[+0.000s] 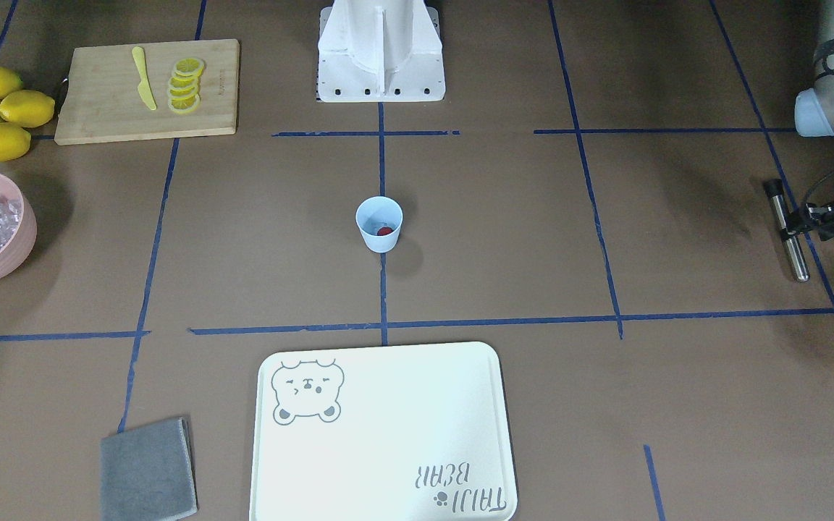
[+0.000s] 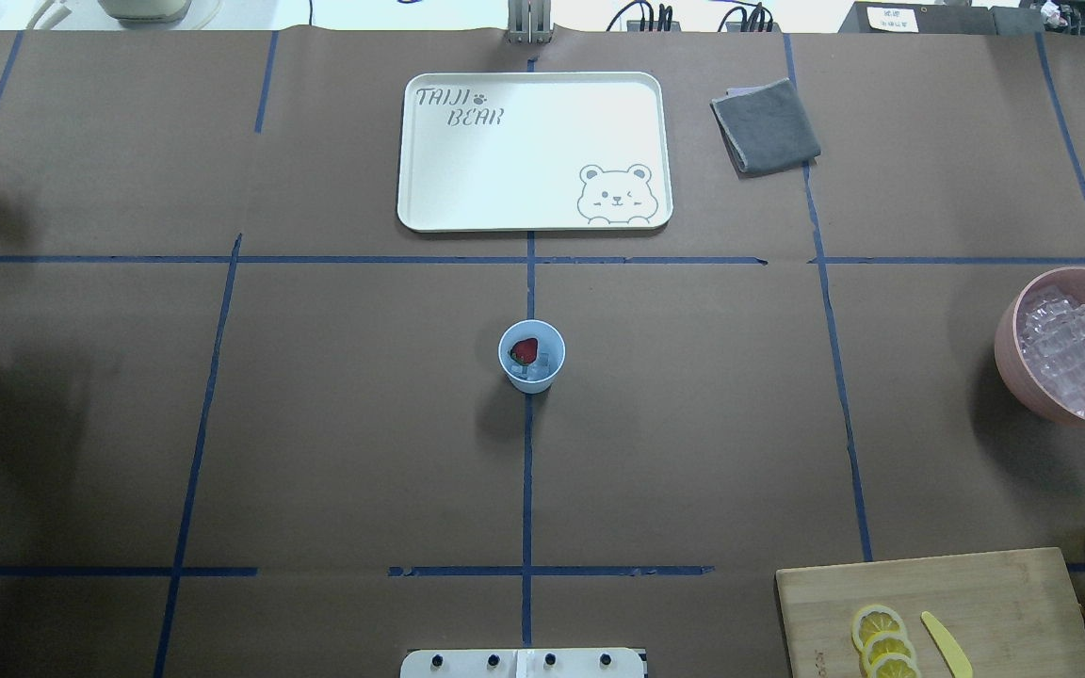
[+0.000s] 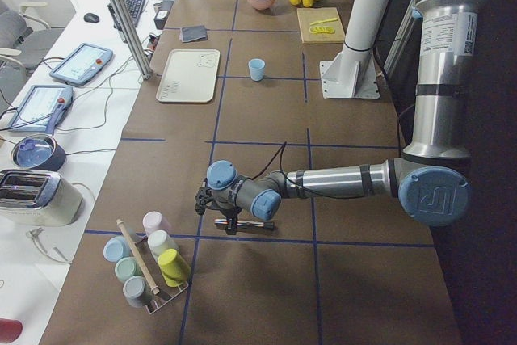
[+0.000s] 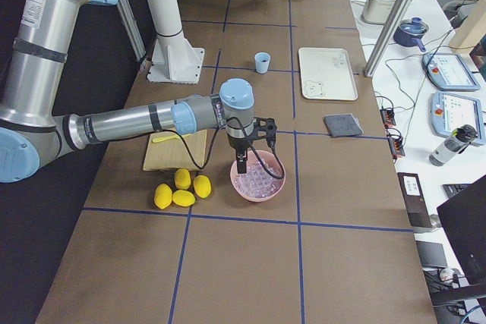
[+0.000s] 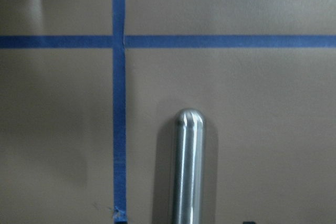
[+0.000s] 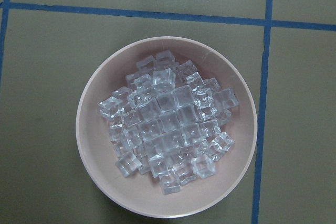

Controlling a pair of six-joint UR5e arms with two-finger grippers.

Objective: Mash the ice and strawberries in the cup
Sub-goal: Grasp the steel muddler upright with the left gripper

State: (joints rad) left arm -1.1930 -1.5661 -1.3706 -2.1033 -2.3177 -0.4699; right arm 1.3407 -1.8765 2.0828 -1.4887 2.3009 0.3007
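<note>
The light-blue cup (image 1: 379, 224) stands upright at the table's middle on a blue tape line. Inside it lie a red strawberry (image 2: 524, 350) and a few clear ice cubes (image 2: 543, 364). Many more ice cubes (image 6: 168, 129) fill the pink bowl (image 6: 94, 177). In the exterior right view my right gripper (image 4: 241, 165) hangs just over that bowl; it is open. Far off on the other side, my left gripper (image 1: 788, 223) is shut on a metal rod (image 1: 786, 231), held level and low over the table. The rod's rounded end (image 5: 189, 129) shows in the left wrist view.
A wooden board (image 1: 98, 108) carries lemon slices (image 1: 185, 85) and a yellow knife (image 1: 144, 78), with whole lemons (image 1: 1, 112) beside it. A white bear tray (image 1: 388, 434) and grey cloth (image 1: 148, 470) lie at the operators' side. A rack of cups (image 3: 149, 268) stands near the left gripper.
</note>
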